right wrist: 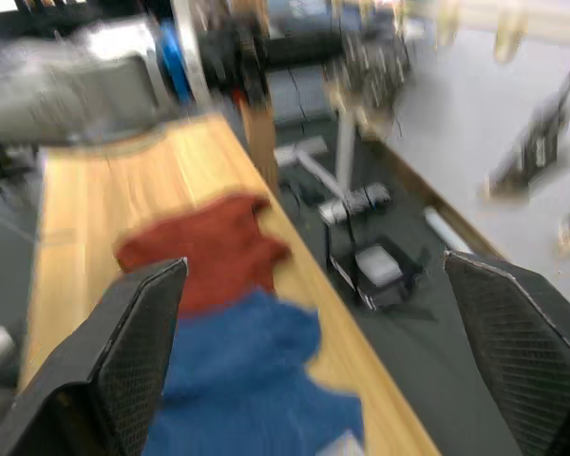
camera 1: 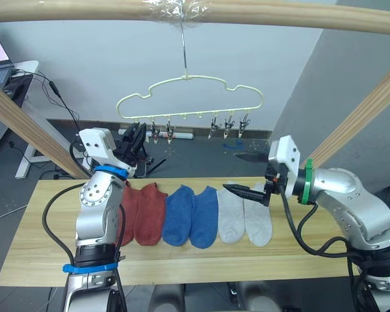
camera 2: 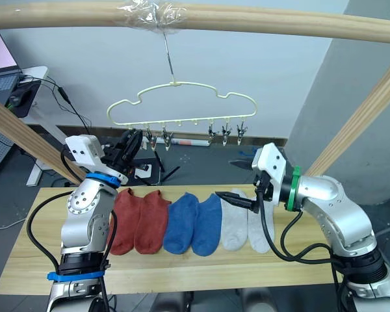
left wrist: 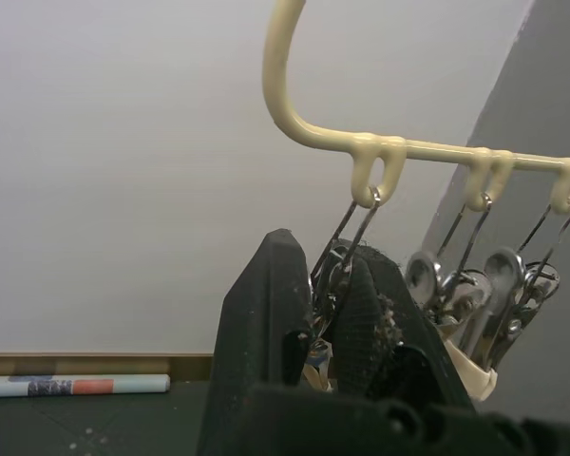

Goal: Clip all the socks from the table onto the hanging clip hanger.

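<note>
Wooden table (camera 1: 45,240), two red socks (camera 1: 143,212), two blue (camera 1: 192,216), two grey (camera 1: 244,219)

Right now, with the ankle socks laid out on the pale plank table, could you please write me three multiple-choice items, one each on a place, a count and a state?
1. Where does the left gripper sit?
A. on the red socks
B. up at the leftmost metal clip of the pale yellow wire clip hanger
C. under the pale plank table

2. How many soft ankle socks lie on the table?
A. four
B. six
C. eight

3. How is the right gripper?
A. open, holding nothing
B. shut on a blue sock
C. shut on a clip

Answers:
1 B: the left wrist view shows its fingers closed around that clip.
2 B: two rust-red, two blue, two light grey lie in a row.
3 A: its fingers are spread above the grey socks.
</note>
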You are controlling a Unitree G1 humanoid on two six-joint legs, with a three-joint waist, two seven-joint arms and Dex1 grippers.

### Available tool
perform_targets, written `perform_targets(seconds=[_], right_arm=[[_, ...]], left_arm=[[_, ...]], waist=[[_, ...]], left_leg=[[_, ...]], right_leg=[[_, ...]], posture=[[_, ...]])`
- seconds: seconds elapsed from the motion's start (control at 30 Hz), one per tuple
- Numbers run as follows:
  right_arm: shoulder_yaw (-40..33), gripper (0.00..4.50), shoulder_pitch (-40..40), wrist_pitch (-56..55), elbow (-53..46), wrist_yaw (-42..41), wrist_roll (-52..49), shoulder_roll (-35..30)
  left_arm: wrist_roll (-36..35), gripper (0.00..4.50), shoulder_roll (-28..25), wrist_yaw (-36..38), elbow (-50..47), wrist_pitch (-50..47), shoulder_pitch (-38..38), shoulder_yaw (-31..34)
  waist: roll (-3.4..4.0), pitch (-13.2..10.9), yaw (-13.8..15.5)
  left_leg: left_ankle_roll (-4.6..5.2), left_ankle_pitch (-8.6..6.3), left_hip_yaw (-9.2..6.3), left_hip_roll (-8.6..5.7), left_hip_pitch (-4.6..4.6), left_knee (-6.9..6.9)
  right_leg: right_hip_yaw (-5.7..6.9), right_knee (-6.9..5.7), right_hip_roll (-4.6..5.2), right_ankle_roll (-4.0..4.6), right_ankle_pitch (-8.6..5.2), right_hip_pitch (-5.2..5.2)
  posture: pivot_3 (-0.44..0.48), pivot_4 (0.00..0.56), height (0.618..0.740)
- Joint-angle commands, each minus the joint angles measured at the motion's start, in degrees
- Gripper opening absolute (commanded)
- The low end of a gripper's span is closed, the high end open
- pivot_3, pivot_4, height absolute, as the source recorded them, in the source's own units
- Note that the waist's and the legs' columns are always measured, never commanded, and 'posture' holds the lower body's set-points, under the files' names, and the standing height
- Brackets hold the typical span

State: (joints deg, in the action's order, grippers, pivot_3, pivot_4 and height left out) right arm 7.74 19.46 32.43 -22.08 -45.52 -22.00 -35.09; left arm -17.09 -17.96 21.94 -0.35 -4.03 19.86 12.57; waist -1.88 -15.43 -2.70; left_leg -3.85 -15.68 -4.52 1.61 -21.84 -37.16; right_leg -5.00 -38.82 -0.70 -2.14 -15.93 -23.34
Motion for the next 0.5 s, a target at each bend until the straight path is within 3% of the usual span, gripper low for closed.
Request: perform_targets(seconds=[0.03,0.27,0.5], right_arm=[[0.95,4.5,-2.67,-3.04,3.75,6.24,6.48,1.55],[1.7,4.5,-5.21,-6.18,18.11,18.59,15.41,9.76],[0.71,4.5,-2.45,-6.97,31.87,24.37,18.58,15.58]], left_arm=[[0.42,0.34,-1.14,0.56,-3.36,-0.64,-0.97,-0.82],[-0.27,0.34,-2.25,1.2,-4.72,-2.65,-1.64,-0.68],[-0.68,0.34,-3.07,1.95,-5.38,-4.31,-1.94,-0.78]], waist=[[-0.04,-0.23,0.0],[-0.03,-0.66,-0.28],[0.06,-0.97,-0.36]], left_leg=[[0.0,0.0,0.01,-0.01,0.0,0.0],[-0.08,0.05,0.05,0.02,0.0,0.04],[-0.09,0.05,0.11,0.0,-0.02,0.07]], right_leg=[[-0.01,-0.01,0.02,0.0,0.0,-0.01],[-0.08,-0.06,0.01,0.0,0.0,-0.1],[-0.14,-0.06,0.01,0.0,0.0,-0.13]], posture=[[-0.029,0.287,0.735],[-0.024,0.296,0.735],[-0.013,0.3,0.735]])
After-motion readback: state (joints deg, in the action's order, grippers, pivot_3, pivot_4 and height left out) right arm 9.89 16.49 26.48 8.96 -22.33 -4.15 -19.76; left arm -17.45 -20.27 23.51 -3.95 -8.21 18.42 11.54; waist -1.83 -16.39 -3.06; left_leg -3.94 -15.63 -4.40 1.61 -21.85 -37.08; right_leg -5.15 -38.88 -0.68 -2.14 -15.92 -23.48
